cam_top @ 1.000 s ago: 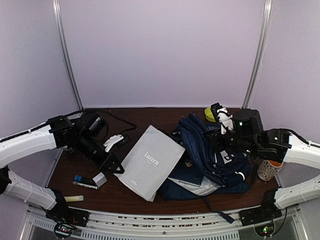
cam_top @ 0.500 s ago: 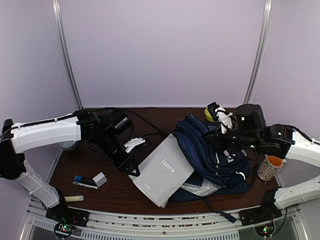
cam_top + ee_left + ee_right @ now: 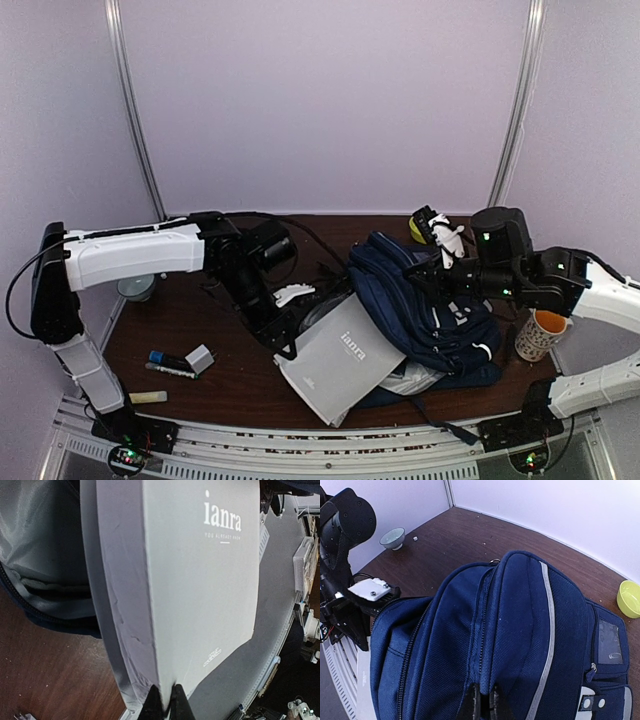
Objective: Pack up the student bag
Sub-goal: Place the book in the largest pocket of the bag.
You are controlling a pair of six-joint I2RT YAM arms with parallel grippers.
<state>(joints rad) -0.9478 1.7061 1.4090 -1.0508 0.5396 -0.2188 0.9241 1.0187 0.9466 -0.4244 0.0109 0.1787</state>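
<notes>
While the right gripper (image 3: 482,700) pinches a fold of fabric at the top of the student bag (image 3: 430,315) — holding its mouth up over the right half of the table (image 3: 180,325) — the left gripper (image 3: 165,700) is clamped on a corner of the grey "ianra" book (image 3: 345,365). Loading is the step in hand: the book's far edge reaches the opening, beside the grey lining (image 3: 45,555). Next, I judge, it needs a straight push inward with the mouth held wide. Nothing else shows inside the bag; the pale bowl (image 3: 393,536) and yellow bowl (image 3: 630,598) look empty.
</notes>
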